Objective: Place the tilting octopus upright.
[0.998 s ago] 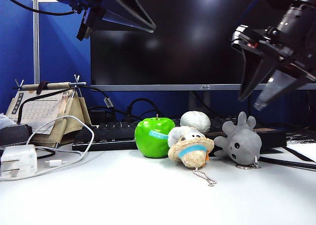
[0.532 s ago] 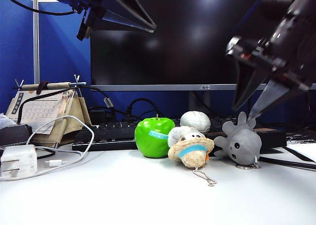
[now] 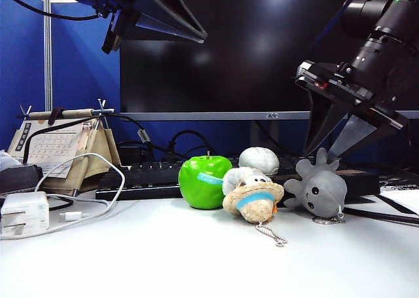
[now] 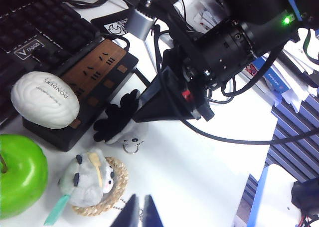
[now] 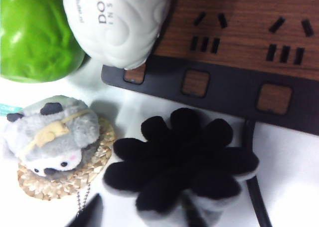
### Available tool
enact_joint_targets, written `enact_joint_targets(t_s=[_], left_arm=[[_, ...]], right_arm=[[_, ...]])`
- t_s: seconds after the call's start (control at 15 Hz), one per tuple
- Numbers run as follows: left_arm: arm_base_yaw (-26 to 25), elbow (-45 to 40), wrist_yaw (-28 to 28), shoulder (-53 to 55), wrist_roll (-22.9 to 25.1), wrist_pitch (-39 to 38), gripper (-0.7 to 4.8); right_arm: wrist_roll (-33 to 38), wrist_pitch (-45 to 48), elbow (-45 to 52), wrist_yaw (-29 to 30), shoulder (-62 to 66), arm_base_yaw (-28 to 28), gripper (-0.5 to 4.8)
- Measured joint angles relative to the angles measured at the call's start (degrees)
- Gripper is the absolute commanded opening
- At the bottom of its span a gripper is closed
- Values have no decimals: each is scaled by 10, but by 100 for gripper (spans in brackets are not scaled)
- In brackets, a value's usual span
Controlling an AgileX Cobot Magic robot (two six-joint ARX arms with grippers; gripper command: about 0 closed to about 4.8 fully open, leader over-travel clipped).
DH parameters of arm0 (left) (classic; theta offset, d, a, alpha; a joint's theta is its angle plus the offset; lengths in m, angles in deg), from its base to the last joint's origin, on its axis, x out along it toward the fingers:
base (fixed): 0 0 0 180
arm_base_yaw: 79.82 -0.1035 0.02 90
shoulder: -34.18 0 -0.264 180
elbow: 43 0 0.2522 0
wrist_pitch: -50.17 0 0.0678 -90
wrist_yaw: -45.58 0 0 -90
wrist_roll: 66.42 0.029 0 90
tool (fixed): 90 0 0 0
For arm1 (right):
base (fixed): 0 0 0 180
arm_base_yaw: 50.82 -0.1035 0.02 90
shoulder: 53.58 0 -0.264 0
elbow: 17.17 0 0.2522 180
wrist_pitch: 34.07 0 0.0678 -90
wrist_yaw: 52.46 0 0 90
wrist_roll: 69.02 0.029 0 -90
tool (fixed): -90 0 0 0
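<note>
A: We saw the right gripper (image 3: 334, 145) with its jaws spread, poised just above the plush grey octopus (image 3: 319, 188), which lay tipped on the white worktop (image 3: 196, 259).

B: Only our wrist views showed its black scalloped underside (image 5: 182, 164). The left gripper (image 4: 138, 214) hung far off, jaws nearly together.

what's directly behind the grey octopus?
Behind the tilting octopus sits a wood-topped power strip, a black cable passing beside it. The right gripper, open, hovers above its legs. What's under the octopus is hidden.
</note>
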Motion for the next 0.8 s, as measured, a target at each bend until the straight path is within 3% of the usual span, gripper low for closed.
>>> enact_joint_targets(t_s=[0.2,0.33,0.8], left_arm=[[0,0,0,0,0,0,26],[0,0,0,0,0,0,26],[0,0,0,0,0,0,26]], right_arm=[[0,0,0,-4,0,0,68],[0,4,0,-6,0,0,-6],[-1,-6,-2,-30,0,0,-7]])
